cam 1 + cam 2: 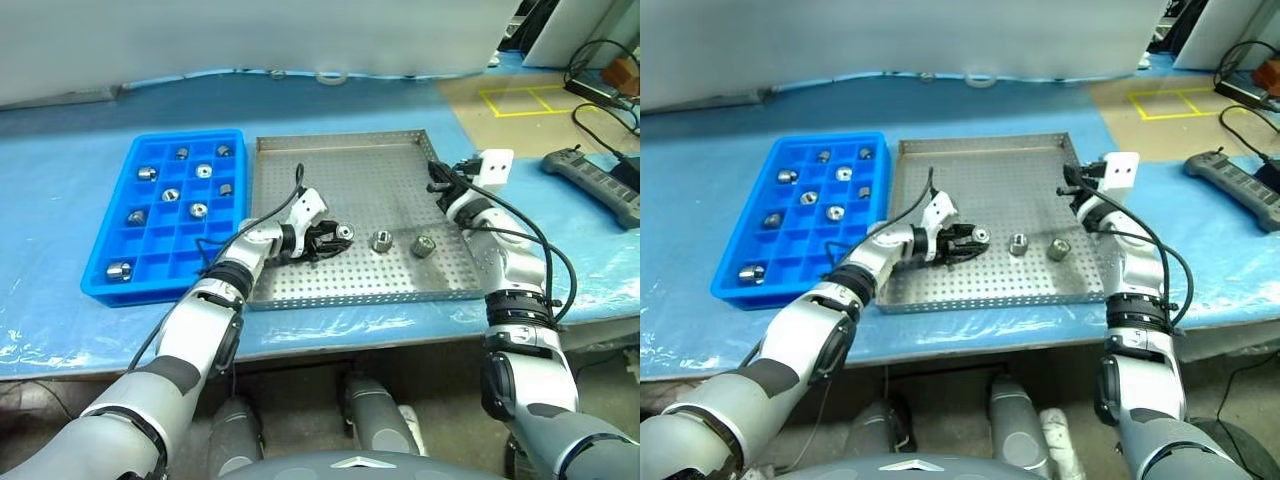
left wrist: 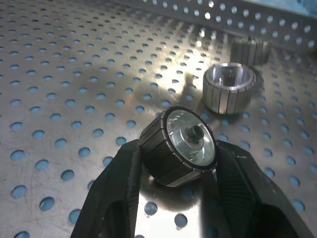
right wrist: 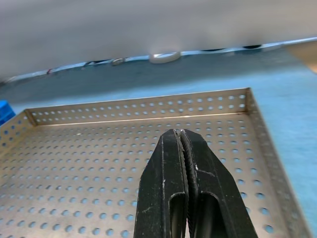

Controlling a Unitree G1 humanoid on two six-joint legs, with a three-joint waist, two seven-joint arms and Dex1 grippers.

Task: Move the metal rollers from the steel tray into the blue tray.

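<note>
The roller (image 2: 179,147) sits between the left end effector (image 1: 338,236)'s two black fingers, pinched on its ribbed sides, low over the steel tray (image 1: 340,160)'s perforated floor. To do this step well, I judge it should lift straight up before swinging away toward the blue tray (image 1: 110,285) on its far side, to an empty compartment. The grip looks centred, though contact on the far face is hard to confirm. Two more rollers (image 1: 381,240) lie just beyond its fingertips. Each is short, silvery, fluted, with a centre hole. The right end effector (image 3: 184,148), pressed together, hovers over the tray's other edge.
</note>
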